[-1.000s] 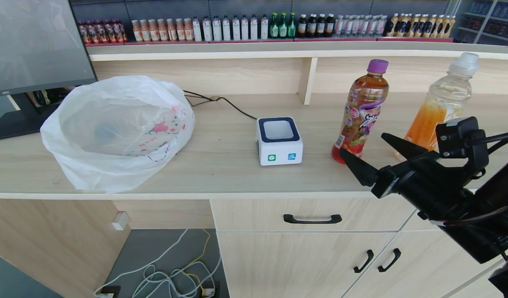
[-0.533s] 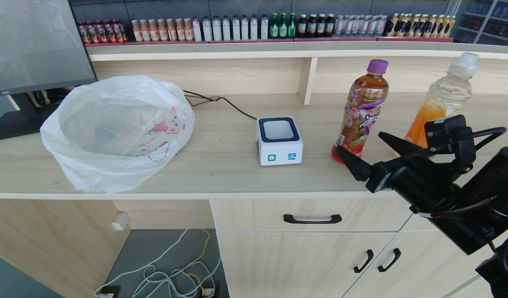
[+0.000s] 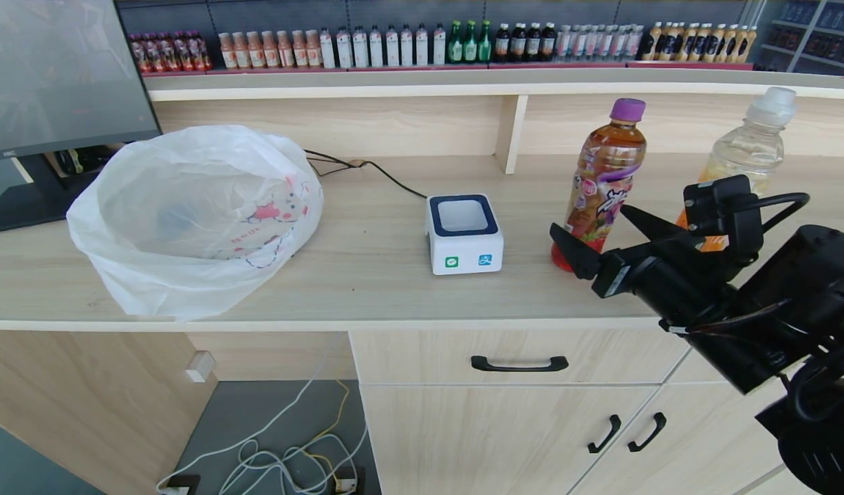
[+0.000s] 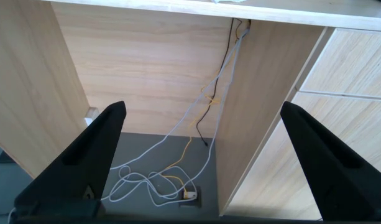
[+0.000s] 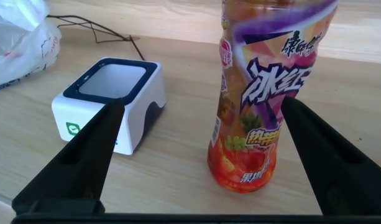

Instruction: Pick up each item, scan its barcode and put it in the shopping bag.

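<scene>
A purple-capped tea bottle (image 3: 604,183) (image 5: 263,93) stands upright on the counter, right of the white barcode scanner (image 3: 463,233) (image 5: 110,101). An orange drink bottle (image 3: 741,155) with a clear cap stands farther right. The white shopping bag (image 3: 195,213) (image 5: 19,37) sits open at the counter's left. My right gripper (image 3: 604,237) (image 5: 202,162) is open just in front of the tea bottle, one finger on each side of it, not touching. My left gripper (image 4: 202,162) is open below counter height, facing the alcove under the counter.
A monitor (image 3: 57,72) stands at the far left behind the bag. A black cable (image 3: 366,168) runs from the scanner to the back wall. Drawers with black handles (image 3: 518,363) lie under the counter (image 3: 366,275). Loose cables (image 4: 171,180) lie on the floor.
My right gripper has moved level towards the tea bottle, staying open. The bottles, scanner and bag have not moved.
</scene>
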